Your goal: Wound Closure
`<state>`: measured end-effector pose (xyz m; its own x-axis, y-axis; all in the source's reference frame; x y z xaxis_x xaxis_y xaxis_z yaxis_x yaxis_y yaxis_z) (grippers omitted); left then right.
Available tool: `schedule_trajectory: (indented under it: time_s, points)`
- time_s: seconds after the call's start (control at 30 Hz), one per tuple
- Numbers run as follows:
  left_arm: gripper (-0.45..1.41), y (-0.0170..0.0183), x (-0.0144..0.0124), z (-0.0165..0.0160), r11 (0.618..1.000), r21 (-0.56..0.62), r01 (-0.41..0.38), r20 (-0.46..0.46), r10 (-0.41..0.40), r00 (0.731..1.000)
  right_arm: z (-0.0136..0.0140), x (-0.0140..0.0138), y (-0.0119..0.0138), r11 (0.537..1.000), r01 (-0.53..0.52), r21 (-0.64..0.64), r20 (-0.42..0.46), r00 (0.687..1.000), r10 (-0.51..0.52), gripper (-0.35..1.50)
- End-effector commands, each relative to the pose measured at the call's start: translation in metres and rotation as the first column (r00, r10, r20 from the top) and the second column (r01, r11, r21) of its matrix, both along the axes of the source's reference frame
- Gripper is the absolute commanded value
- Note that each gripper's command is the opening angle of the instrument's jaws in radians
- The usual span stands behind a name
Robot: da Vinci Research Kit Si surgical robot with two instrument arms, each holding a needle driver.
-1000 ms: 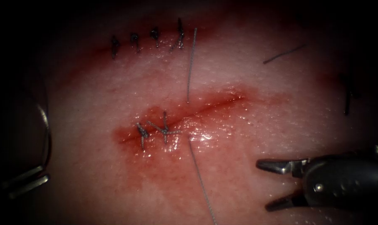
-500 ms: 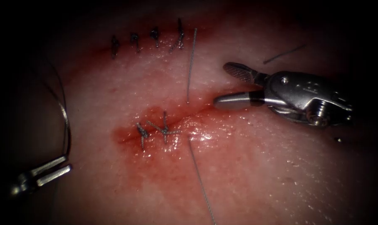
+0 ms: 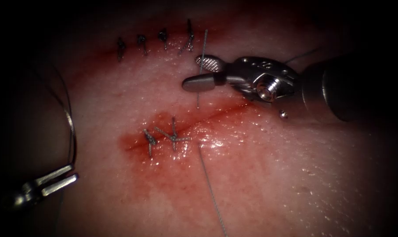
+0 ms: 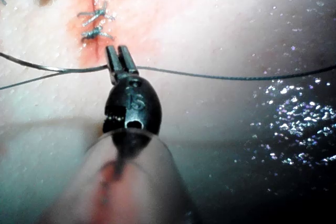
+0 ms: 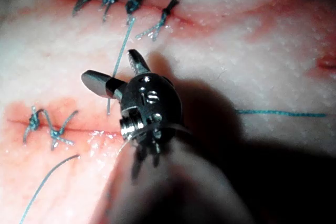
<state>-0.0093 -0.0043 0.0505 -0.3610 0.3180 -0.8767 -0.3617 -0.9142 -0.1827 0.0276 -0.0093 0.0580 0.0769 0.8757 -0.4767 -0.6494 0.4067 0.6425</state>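
Note:
The tissue [image 3: 260, 175] has a cut [image 3: 225, 109] with two knotted stitches [image 3: 174, 136] at its left end. A thread [image 3: 202, 52] stands above the cut, enters the tissue at the cut's upper edge, comes out below it and trails toward the near edge. My right tool [image 3: 193, 71] is above the cut, jaws open, one on each side of this strand; in the right wrist view the tool [image 5: 110, 66] straddles the thread [image 5: 123, 51]. At the far left, my left tool [image 3: 71, 173] has its jaws parted at the curved needle, which arcs upward with its thread; the left wrist view shows its jaws [image 4: 118, 51] apart, with needle and thread [image 4: 210, 75] passing at them.
A second closed cut with a row of several stitches [image 3: 155, 41] lies above. Red fluid [image 3: 164, 166] wets the tissue around and below the open cut. A loose thread piece [image 3: 306, 53] lies behind the right tool. A small shiny bead [image 3: 284, 114] sits below its wrist.
The right tool rose from the lower right, crossed the cut and moved left until its open jaws straddle the upright thread. The left tool shifted slightly right with its thread.

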Motion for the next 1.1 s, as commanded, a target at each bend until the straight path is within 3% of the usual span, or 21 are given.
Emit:
schedule_trajectory:
  time_s: [0.03,0.07,0.1,0.17,0.2,0.3,0.4,0.67,0.7,0.73,0.77,0.8,0.87,0.97,1.1]
  points:
    - [-0.45,-0.0001,-0.0001,0.0007,1.000,0.001,0.007,-0.008,-0.007,1.000,0.0005,0.0009,-0.0003,1.000,0.008,-0.002,0.004,1.000,-0.008,0.59]
    - [-0.45,0.0001,0.0000,0.0008,1.000,0.001,0.010,-0.012,-0.010,1.000,0.0005,0.0009,-0.0003,1.000,0.016,-0.013,-0.005,1.000,-0.016,0.49]
    - [-0.45,0.0006,0.0003,0.0012,1.000,0.000,0.012,-0.016,-0.012,1.000,0.0004,0.0009,-0.0003,0.995,0.065,-0.075,-0.007,0.998,-0.066,-0.31]
    - [-0.45,0.0009,0.0004,0.0013,1.000,0.000,0.014,-0.018,-0.014,1.000,0.0003,0.0009,-0.0004,0.992,0.084,-0.098,-0.004,0.996,-0.085,-0.35]
    - [-0.45,0.0019,0.0004,0.0018,1.000,-0.001,0.019,-0.022,-0.019,1.000,-0.0001,0.0012,-0.0004,0.974,0.134,-0.182,0.000,0.991,-0.137,-0.35]
    - [-0.45,0.0032,0.0001,0.0026,1.000,-0.001,0.025,-0.026,-0.025,0.999,-0.0007,0.0020,-0.0005,0.946,0.179,-0.272,-0.048,0.979,-0.199,-0.35]
    - [-0.45,0.0046,-0.0003,0.0033,0.999,-0.004,0.036,-0.026,-0.036,0.999,-0.0011,0.0025,-0.0014,0.911,0.235,-0.339,-0.031,0.965,-0.261,-0.35]
    - [-0.45,0.0065,-0.0005,0.0064,0.998,-0.003,0.061,-0.021,-0.061,0.998,-0.0023,0.0019,-0.0022,0.897,0.216,-0.387,-0.075,0.962,-0.264,-0.35]
    - [-0.45,0.0063,-0.0005,0.0070,0.998,0.003,0.070,-0.016,-0.070,0.997,-0.0022,0.0019,-0.0019,0.896,0.201,-0.396,-0.082,0.964,-0.252,0.29]
    - [0.22,0.0062,-0.0004,0.0075,0.996,0.018,0.083,-0.026,-0.082,0.996,-0.0022,0.0018,-0.0017,0.896,0.189,-0.403,-0.091,0.965,-0.245,1.01]
    - [0.69,0.0064,-0.0002,0.0077,0.991,0.047,0.128,-0.047,-0.126,0.991,-0.0025,0.0016,-0.0012,0.896,0.178,-0.406,-0.102,0.966,-0.238,1.35]
    - [0.94,0.0065,-0.0001,0.0077,0.984,0.061,0.165,-0.066,-0.160,0.985,-0.0027,0.0015,-0.0010,0.896,0.165,-0.411,-0.109,0.967,-0.229,1.45]
    - [1.18,0.0069,0.0001,0.0076,0.963,0.098,0.253,-0.114,-0.241,0.964,-0.0035,0.0008,-0.0007,0.896,0.125,-0.427,-0.139,0.969,-0.202,1.48]
    - [1.37,0.0073,0.0003,0.0069,0.943,0.127,0.307,-0.141,-0.289,0.947,-0.0050,-0.0007,-0.0005,0.899,0.113,-0.424,-0.167,0.965,-0.200,1.48]
    - [1.40,0.0072,0.0003,0.0045,0.930,0.150,0.335,-0.170,-0.309,0.936,-0.0075,-0.0035,-0.0009,0.883,0.096,-0.459,-0.158,0.969,-0.188,1.48]
